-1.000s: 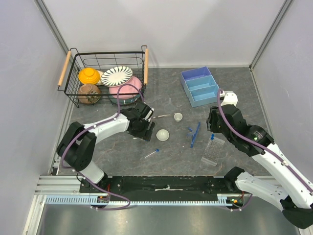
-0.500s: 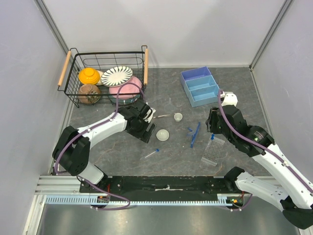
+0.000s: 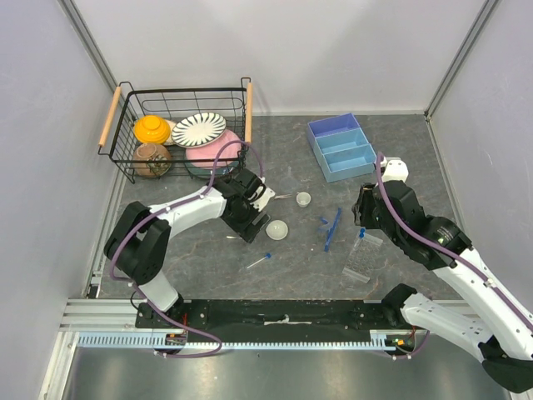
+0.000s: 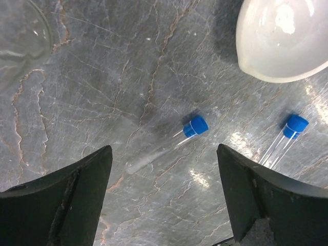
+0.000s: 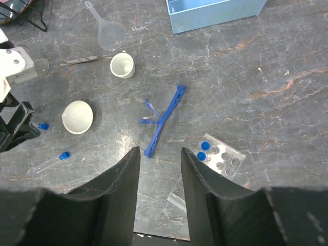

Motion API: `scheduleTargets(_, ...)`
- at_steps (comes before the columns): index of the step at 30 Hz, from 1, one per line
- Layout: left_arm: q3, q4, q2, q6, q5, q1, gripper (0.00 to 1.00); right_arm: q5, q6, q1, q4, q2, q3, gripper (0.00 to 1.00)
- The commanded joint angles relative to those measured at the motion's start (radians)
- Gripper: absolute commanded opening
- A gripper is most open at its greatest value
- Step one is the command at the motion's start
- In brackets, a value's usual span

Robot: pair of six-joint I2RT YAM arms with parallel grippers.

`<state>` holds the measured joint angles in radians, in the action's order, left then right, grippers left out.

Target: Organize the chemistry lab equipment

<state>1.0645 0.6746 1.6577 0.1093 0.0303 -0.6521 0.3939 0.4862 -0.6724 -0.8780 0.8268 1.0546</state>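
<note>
Above blue-capped tube point(image 4: 174, 141): left fingers point(image 4: 61, 200) wide apart, empty, touching nothing.

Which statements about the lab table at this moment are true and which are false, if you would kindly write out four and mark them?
1. The left pincer is open, and a blue-capped tube lies on the table between its fingers. True.
2. The clear tube rack is empty. False: two blue caps show in wells at one end of it.
3. The right pincer grips a blue stick tool. False: it is open and holds nothing. The blue stick tools lie on the table.
4. The tiny white cup stands upright, mouth up, on the table. True.
</note>
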Motion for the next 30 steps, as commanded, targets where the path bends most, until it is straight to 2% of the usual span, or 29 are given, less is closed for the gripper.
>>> scheduleTargets(1, -0.014, -0.020, 0.008, 0.099, 0.022, 0.002, 0.89, 0.020, 0.005, -0.001, 0.007, -0.008, -0.005, 0.45)
scheduleTargets(10, -0.087, -0.067, -0.013, 0.098, 0.048, 0.000, 0.88, 0.019, -0.006, -0.004, 0.013, 0.002, -0.005, 0.45)
scheduleTargets(19, -0.092, -0.089, 0.008, 0.092, 0.040, 0.002, 0.81, 0.025, -0.003, -0.003, 0.013, -0.009, -0.016, 0.45)
scheduleTargets(25, -0.098, -0.086, 0.017, 0.058, 0.036, 0.002, 0.65, 0.022, -0.005, -0.003, 0.013, -0.006, -0.013, 0.45)
scheduleTargets(28, -0.100, -0.084, 0.014, 0.040, 0.026, -0.001, 0.50, 0.023, -0.003, -0.003, 0.013, -0.011, -0.016, 0.45)
scheduleTargets(30, -0.095, -0.083, 0.011, 0.032, 0.022, -0.001, 0.47, 0.020, 0.003, -0.003, 0.010, -0.014, -0.018, 0.45)
